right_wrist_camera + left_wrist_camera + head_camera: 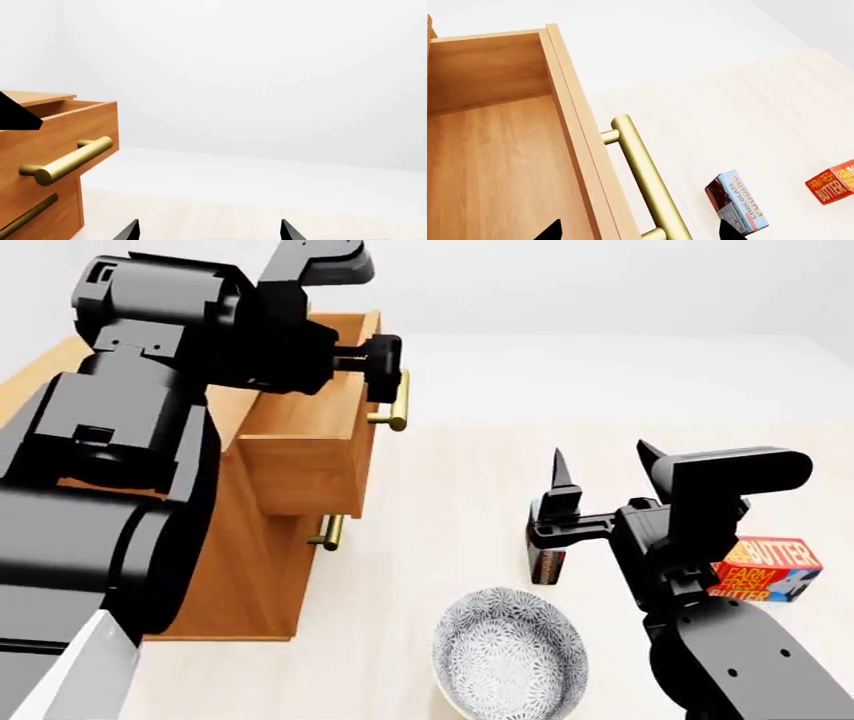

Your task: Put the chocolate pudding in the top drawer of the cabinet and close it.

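Chocolate pudding [735, 202] stands upright on the floor, dark brown with light-blue edges. Right claw [603, 472] hangs spread above it; left claw's [637, 231] tips also sit apart.

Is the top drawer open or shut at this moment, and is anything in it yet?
Open: the top drawer juts out from the cabinet, handle forward. The part of its inside seen from the left wrist is bare wood.

floor [534, 390] | cabinet [254, 570]; chocolate pudding [549, 566]; butter box [765, 568]; bowl [511, 662]
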